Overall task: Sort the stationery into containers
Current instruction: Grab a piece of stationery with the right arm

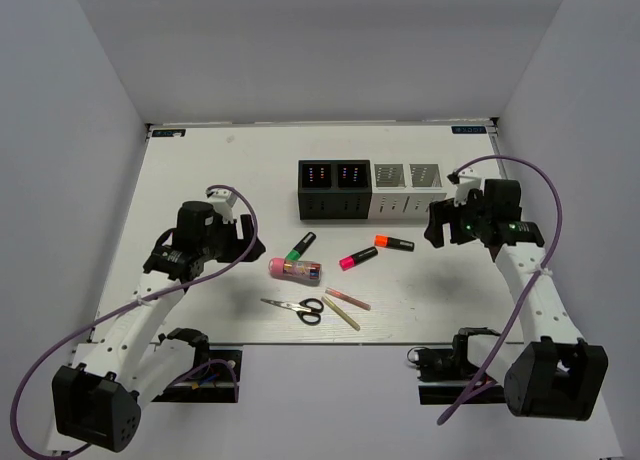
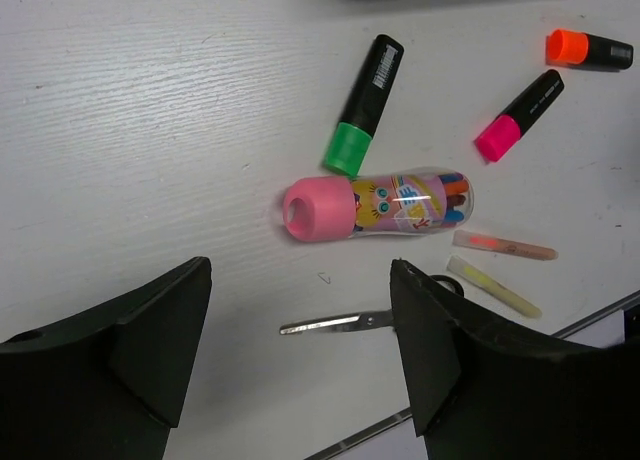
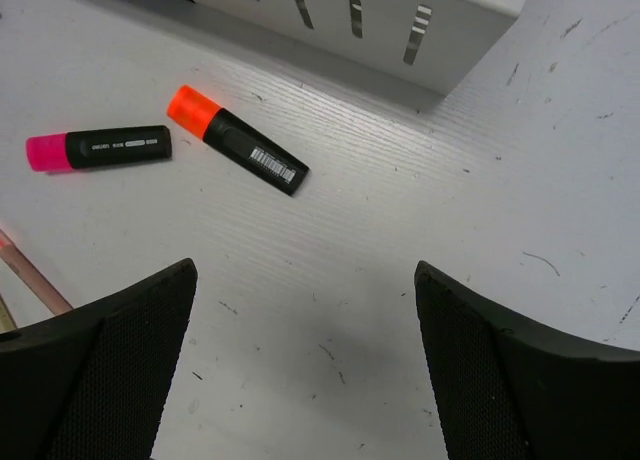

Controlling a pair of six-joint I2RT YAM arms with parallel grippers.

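Whole row of 4 bins (image 1: 345,208), overhead only

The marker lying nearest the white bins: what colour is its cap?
Orange. The marker shows best in the right wrist view.

Left wrist: scissors (image 2: 335,324) handles hidden behind left gripper (image 2: 302,280), lower centre. Right wrist: pink stick (image 3: 38,278) cut at left edge, white bin (image 3: 390,25) at top.

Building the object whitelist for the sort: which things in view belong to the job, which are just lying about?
Job: green-capped marker, pink-capped marker, orange-capped marker, pink tube, scissors, pink stick, tan stick, black bins, white bins.
Not the job: purple cables, table.
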